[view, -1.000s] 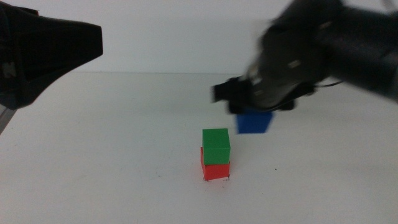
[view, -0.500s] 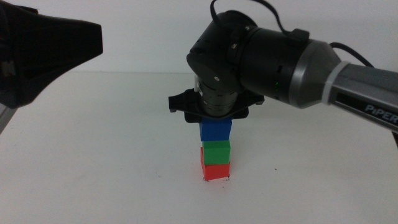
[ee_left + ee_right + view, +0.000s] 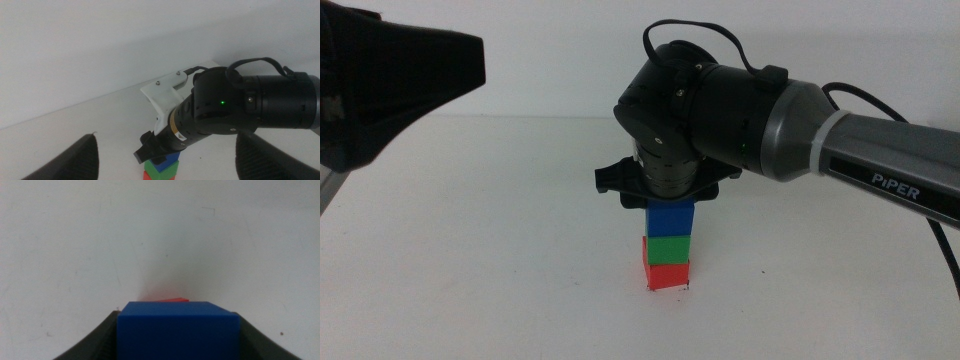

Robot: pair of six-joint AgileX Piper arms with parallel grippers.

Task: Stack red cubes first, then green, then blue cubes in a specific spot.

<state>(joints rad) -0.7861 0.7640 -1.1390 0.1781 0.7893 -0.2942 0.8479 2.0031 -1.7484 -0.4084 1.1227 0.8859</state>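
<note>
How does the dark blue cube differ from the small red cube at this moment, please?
The plain matte dark blue cube sits on top of the stack, over the green cube; the small matte red cube is at the bottom, on the white table. The right gripper has its jaws around the blue cube; nothing grips the red one. Both are plain, upright and roughly aligned in one column. The left gripper waits aside, open.
</note>
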